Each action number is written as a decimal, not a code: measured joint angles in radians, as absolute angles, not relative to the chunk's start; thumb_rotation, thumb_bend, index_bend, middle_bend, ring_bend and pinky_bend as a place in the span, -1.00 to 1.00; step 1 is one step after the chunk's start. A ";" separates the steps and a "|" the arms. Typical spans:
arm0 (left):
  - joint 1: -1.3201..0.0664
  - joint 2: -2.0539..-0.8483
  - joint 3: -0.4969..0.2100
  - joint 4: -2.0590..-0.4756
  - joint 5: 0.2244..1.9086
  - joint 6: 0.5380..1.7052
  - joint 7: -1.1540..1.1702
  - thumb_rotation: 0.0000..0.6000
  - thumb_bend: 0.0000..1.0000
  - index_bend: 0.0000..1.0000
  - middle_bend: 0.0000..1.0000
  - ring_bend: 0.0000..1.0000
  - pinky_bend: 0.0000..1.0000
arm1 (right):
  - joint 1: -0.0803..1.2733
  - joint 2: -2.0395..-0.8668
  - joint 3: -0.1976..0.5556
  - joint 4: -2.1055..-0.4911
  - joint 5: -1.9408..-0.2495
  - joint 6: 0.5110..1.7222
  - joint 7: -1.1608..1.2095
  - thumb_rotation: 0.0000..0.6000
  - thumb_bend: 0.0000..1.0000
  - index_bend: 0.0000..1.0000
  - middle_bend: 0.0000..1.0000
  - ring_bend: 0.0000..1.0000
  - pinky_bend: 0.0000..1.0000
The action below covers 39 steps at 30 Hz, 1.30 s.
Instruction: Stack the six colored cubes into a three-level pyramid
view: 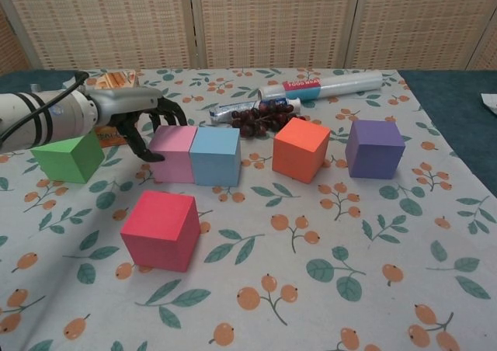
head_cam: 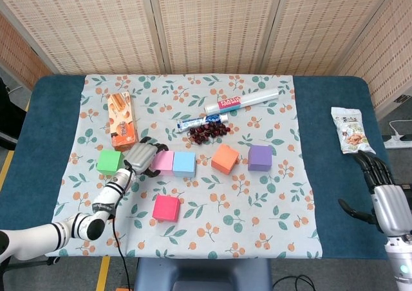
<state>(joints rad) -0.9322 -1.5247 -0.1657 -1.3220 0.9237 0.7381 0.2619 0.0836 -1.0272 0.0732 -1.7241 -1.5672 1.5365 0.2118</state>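
Note:
Six cubes lie on the floral cloth (head_cam: 257, 201). The light pink cube (head_cam: 163, 163) (view: 172, 154) and light blue cube (head_cam: 183, 164) (view: 214, 155) stand side by side, touching. Left of them is the green cube (head_cam: 109, 161) (view: 68, 155). The orange cube (head_cam: 225, 159) (view: 301, 149) and purple cube (head_cam: 260, 158) (view: 375, 148) are to the right, and the hot pink cube (head_cam: 166, 208) (view: 161, 229) sits nearer the front. My left hand (head_cam: 140, 157) (view: 140, 118) is between green and light pink, fingers arched down, thumb at the light pink cube's front face and fingers behind it, grasping it. My right hand (head_cam: 385, 191) rests open off the cloth at the far right.
An orange snack box (head_cam: 121, 118) lies behind the green cube. A plastic wrap roll (head_cam: 241, 101), a small tube (head_cam: 199, 121) and a pile of dark red fruits (head_cam: 208, 131) lie behind the cube row. A snack bag (head_cam: 351, 129) sits on the blue table at right.

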 measured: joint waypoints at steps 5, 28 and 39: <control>-0.937 -1.522 -0.170 -1.344 0.907 0.723 0.257 1.00 -0.37 -0.46 -0.22 -0.35 -0.77 | 0.081 -1.025 0.073 -1.723 -1.567 1.539 0.215 1.00 -0.75 -1.00 -1.00 -1.00 -1.00; -0.945 -1.532 -0.150 -1.368 0.886 0.768 0.319 1.00 -0.37 -0.47 -0.24 -0.37 -0.78 | 0.073 -1.022 0.072 -1.719 -1.565 1.543 0.223 1.00 -0.75 -1.00 -1.00 -1.00 -1.00; -0.948 -1.529 -0.144 -1.378 0.871 0.756 0.328 1.00 -0.37 -0.65 -0.49 -0.58 -0.80 | 0.071 -1.023 0.072 -1.719 -1.564 1.543 0.223 1.00 -0.75 -1.00 -1.00 -1.00 -1.00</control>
<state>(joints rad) -0.9482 -1.5292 -0.1442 -1.3776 0.8709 0.7557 0.3276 0.0715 -1.0231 0.0722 -1.7189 -1.5643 1.5433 0.2234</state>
